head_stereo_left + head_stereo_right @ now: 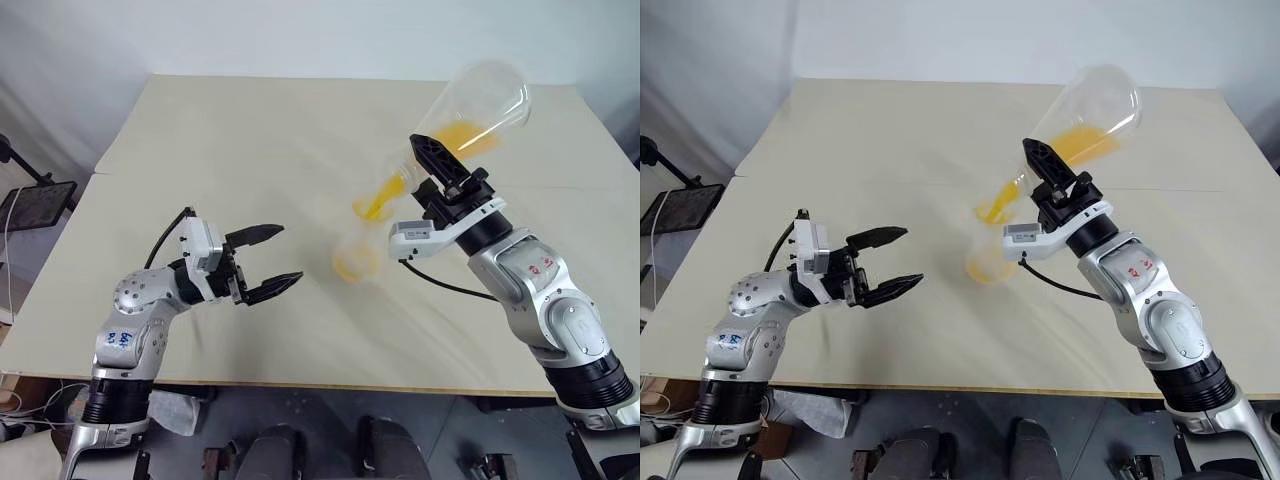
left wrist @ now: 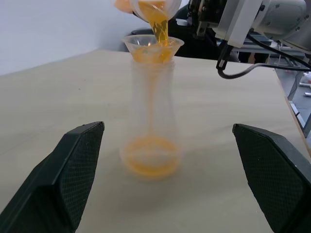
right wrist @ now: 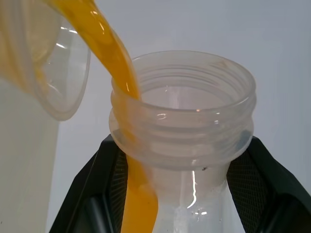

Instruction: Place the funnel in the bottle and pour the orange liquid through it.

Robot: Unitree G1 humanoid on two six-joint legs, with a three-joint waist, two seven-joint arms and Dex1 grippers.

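The frosted bottle (image 2: pixel 151 111) stands upright mid-table with the small clear funnel (image 2: pixel 153 46) seated in its neck. My right gripper (image 1: pixel 432 168) is shut on the neck of a large clear flask (image 1: pixel 482 98), which it holds tilted mouth-down over the funnel. Orange liquid (image 3: pixel 121 63) runs from the flask's mouth (image 3: pixel 184 121) into the funnel, and a shallow orange pool (image 2: pixel 150 162) lies in the bottle's base. More of the liquid sits in the tilted flask. My left gripper (image 1: pixel 288 254) is open, level with the bottle on its left, touching nothing.
The beige table (image 1: pixel 230 130) has a seam running across it behind the bottle. Its front edge lies close below both arms. A black stand (image 1: pixel 35 205) sits off the table's left side.
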